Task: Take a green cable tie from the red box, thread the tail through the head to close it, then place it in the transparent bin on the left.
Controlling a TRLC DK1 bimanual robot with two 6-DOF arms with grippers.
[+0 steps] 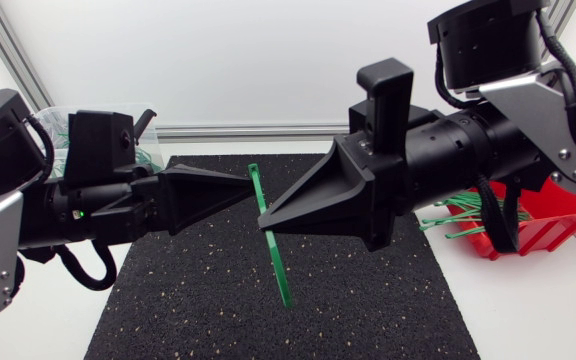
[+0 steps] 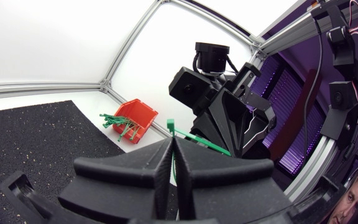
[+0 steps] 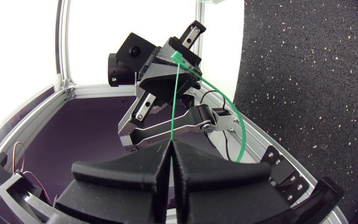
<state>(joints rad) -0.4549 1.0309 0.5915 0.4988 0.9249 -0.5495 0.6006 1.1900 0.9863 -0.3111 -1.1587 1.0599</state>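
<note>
A green cable tie (image 1: pixel 273 250) hangs above the black mat (image 1: pixel 198 300), held near its upper end from both sides. My left gripper (image 1: pixel 252 191) is shut on it just above my right gripper (image 1: pixel 268 217), which is also shut on it; the two tips nearly meet. In the left wrist view the cable tie (image 2: pixel 194 138) comes out between my shut fingers (image 2: pixel 160 165), with the right gripper (image 2: pixel 229 124) just ahead. In the right wrist view the tie (image 3: pixel 177 99) rises from my shut gripper (image 3: pixel 170 149) and curves back in an arc.
The red box (image 1: pixel 543 215) with several green ties (image 1: pixel 458 215) stands at the right edge, under my right arm. The transparent bin (image 1: pixel 58 125) sits at the back left, mostly hidden behind my left arm. A metal frame rail (image 1: pixel 258 130) runs along the back.
</note>
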